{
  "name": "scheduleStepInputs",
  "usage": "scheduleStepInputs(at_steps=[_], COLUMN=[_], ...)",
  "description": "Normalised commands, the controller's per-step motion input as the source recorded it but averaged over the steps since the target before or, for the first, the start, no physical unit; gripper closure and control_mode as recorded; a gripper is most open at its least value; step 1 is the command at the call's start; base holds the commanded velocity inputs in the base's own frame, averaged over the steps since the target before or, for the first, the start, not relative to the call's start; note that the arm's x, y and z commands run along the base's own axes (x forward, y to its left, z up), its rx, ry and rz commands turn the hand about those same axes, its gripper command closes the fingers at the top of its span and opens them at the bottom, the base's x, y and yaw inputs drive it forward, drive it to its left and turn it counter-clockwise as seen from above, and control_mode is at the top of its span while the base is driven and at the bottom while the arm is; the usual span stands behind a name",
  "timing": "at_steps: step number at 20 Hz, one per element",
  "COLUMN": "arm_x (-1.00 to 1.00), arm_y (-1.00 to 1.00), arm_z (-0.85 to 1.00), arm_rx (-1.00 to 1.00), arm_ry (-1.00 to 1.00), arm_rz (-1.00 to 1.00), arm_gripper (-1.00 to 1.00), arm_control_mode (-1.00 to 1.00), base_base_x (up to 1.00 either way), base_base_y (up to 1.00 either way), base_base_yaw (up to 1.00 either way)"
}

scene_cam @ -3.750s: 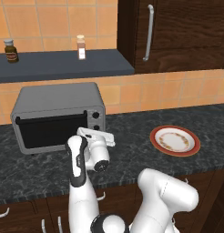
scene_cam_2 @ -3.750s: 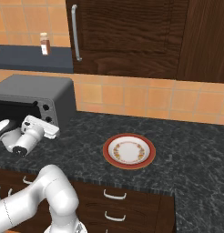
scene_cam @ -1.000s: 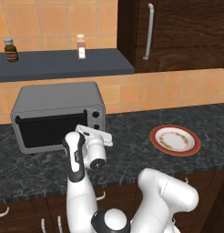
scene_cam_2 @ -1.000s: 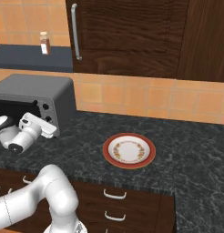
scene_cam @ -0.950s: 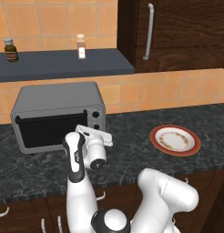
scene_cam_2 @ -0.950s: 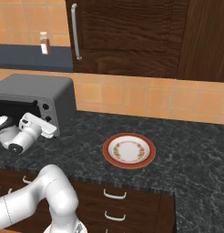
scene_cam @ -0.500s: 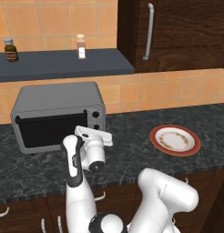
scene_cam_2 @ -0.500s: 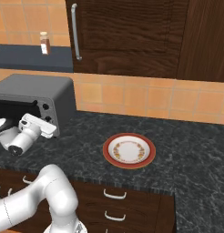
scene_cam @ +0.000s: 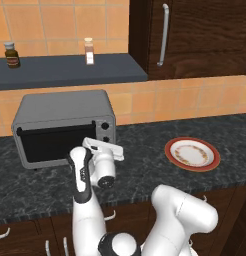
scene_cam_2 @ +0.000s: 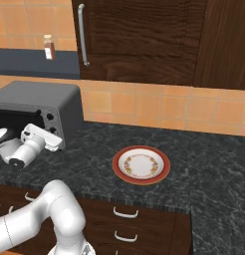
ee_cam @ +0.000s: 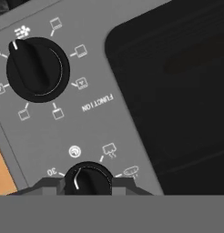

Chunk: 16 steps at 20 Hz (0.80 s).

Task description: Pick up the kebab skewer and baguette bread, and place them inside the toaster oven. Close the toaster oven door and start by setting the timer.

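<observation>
Pincer (ee_cam: 89,184) nearer timer knob (ee_cam: 89,178)

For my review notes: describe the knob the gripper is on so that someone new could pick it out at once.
Find the grey toaster oven on the dark counter, then the black knobs beside its glass door. The gripper is closed around the timer knob, marked 30, smaller in the hand view than the FUNCTION knob.

Both base views share the toaster oven (scene_cam: 65,127); hand view close-up.
</observation>
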Motion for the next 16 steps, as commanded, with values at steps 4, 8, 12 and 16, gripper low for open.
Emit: scheduleStepInputs(at_steps=[4,8,12,16], arm_x=[-0.02,0.00,-0.06,-0.02], arm_y=[-0.06,0.00,0.00,0.01], arm_z=[0.00,0.00,0.00,0.00], arm_rx=[0.70,0.66,0.68,0.66], arm_ry=[-0.22,-0.23,-0.18,-0.18], arm_rz=[-0.26,-0.38,-0.37,-0.36], arm_gripper=[1.00,1.00,1.00,1.00], arm_control_mode=[-1.00,-1.00,-1.00,-1.00], base_base_x=[0.00,0.00,0.00,0.00], base_base_y=[0.00,0.00,0.00,0.00], base_base_yaw=[0.00,0.00,0.00,0.00])
